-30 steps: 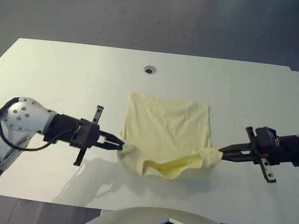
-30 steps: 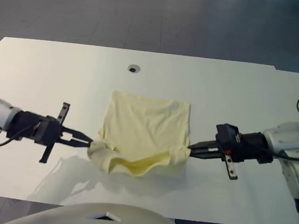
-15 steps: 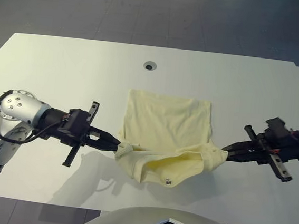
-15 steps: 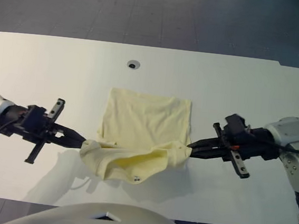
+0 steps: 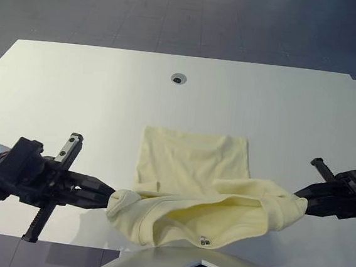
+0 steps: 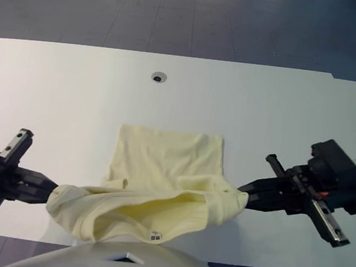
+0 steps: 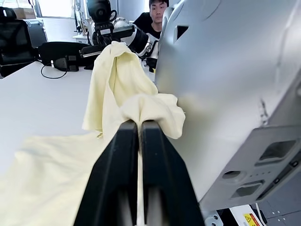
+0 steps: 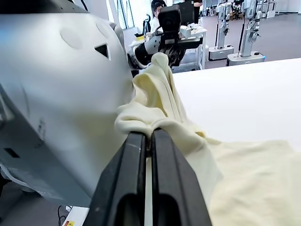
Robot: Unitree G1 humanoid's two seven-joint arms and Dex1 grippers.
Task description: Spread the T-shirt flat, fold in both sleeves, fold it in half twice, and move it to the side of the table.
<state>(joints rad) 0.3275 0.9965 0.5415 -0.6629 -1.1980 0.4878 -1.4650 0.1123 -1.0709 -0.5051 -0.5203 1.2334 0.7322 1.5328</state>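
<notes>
Pale yellow T-shirt (image 5: pixel 192 185) at table (image 5: pixel 75 92) centre, toward near edge; far half flat on tabletop, near half raised, slung between both grippers, sagging mid-span; left gripper (image 5: pixel 107 197) at shirt's left corner, fingers (image 7: pixel 123 155) pressed together, bunched cloth pinched at tips; right gripper (image 5: pixel 300 202) at right corner, fingers (image 8: pixel 135 155) likewise clamped on cloth fold; small label (image 5: pixel 205 241) inside hanging near neckline; round cable port (image 5: pixel 179 79) in tabletop, well beyond shirt.
</notes>
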